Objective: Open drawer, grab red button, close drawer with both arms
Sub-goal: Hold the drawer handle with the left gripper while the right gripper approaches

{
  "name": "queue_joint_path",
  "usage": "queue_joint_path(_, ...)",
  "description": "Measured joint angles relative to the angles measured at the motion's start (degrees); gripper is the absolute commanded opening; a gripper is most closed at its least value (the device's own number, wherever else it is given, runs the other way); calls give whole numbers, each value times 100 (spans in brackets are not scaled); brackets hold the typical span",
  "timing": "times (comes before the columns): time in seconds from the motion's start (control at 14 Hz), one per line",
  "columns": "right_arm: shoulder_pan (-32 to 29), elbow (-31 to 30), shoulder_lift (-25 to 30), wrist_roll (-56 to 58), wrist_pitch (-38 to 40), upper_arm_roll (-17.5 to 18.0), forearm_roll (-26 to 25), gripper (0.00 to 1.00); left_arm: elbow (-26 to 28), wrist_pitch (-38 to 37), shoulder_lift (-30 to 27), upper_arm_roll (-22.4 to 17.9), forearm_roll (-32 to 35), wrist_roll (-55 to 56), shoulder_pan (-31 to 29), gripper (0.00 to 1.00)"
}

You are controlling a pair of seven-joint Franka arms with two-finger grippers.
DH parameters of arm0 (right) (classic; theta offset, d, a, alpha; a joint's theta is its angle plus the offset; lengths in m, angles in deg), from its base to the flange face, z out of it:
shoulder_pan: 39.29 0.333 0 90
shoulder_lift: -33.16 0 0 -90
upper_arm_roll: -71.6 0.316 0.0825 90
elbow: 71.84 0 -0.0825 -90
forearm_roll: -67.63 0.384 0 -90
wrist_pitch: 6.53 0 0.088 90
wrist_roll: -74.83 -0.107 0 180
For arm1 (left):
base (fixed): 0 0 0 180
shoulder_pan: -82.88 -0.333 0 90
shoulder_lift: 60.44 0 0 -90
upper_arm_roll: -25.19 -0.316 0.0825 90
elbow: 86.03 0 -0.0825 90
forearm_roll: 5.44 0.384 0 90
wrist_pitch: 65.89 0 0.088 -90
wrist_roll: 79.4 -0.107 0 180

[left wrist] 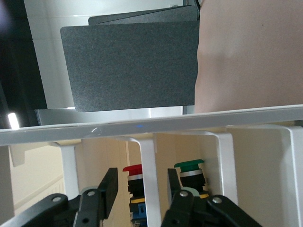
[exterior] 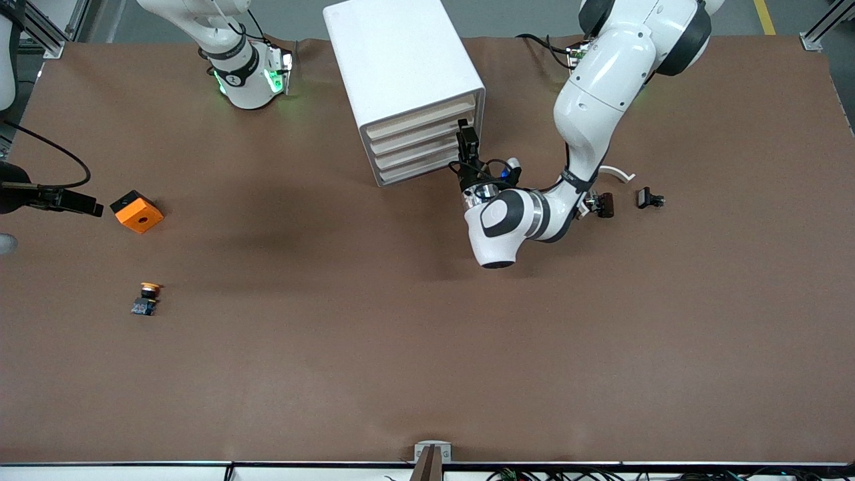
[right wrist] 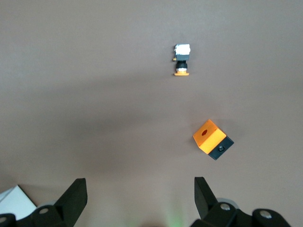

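The white drawer cabinet (exterior: 401, 60) stands at the robots' edge of the table, mid-table, its open beige shelves turned mostly toward the opposite edge. My left gripper (exterior: 465, 143) is at those shelves. In the left wrist view the left gripper (left wrist: 142, 170) is open, its fingers (left wrist: 110, 187) straddling a white upright bar (left wrist: 147, 156) with a gap on each side. The red-capped button (left wrist: 133, 169) shows just past that bar, partly hidden by it. The right gripper (right wrist: 139, 179) is open high over the table and holds nothing; it is at the left edge of the front view.
A green-capped button (left wrist: 189, 166) sits beside the red one. An orange cube (exterior: 137, 212) and a yellow-capped button (exterior: 148, 298) lie toward the right arm's end. Small dark parts (exterior: 604, 204) (exterior: 649, 198) lie toward the left arm's end. The right gripper (exterior: 50, 197) juts in near the cube.
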Motion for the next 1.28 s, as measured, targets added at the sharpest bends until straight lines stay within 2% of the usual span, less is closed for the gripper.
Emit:
queue_joint_path(0.43, 176, -1, -1, -1272, -42, 34, 24, 100, 91, 0, 3, 1, 0, 6, 253, 48)
queue_joint_path(0.85, 661, -2, -2, -2431, -32, 63, 26, 100, 325, -2, 4, 1, 0, 44, 305, 11)
queue_joint_path(1.07, 947, -2, -2, -3044, -32, 71, 27, 100, 328, -2, 4, 0, 0, 163, 317, 0)
queue_joint_path(1.28, 1201, -2, -2, -3457, -32, 76, 27, 100, 333, -8, 4, 0, 0, 209, 318, 0)
